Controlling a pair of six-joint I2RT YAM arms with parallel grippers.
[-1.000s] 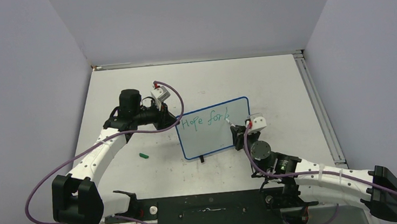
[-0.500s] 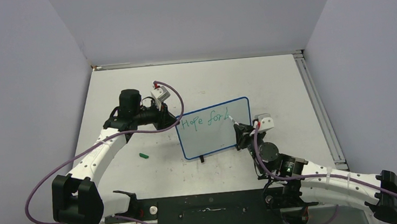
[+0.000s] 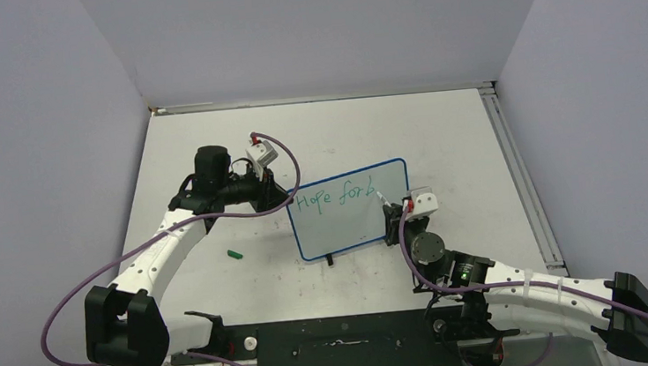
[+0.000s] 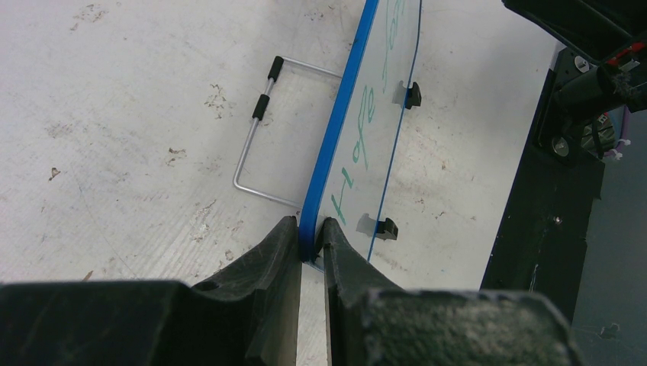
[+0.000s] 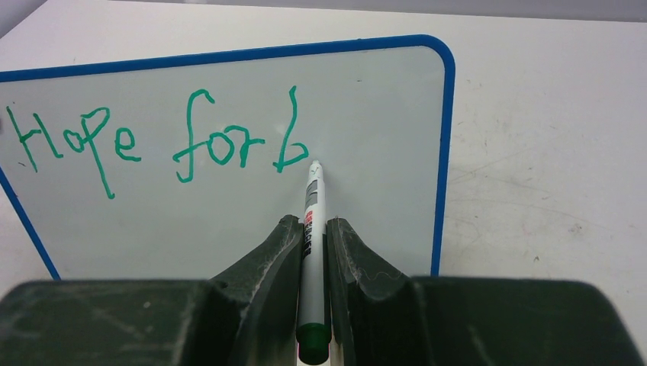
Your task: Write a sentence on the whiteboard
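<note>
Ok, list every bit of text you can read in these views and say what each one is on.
"Hope for b": green handwriting on the whiteboard. The "b" stands alone, so that word is unfinished.
Red and dark print on the label of the marker: too small to read.
No other text can be read in any view.

whiteboard (image 3: 351, 229) 1 | marker (image 5: 311, 200) 1 | robot arms (image 3: 162, 246) (image 3: 534, 293) 2 | black feet (image 4: 412, 94) (image 4: 385, 227) 2 | small green object (image 3: 236, 254) 1
</note>
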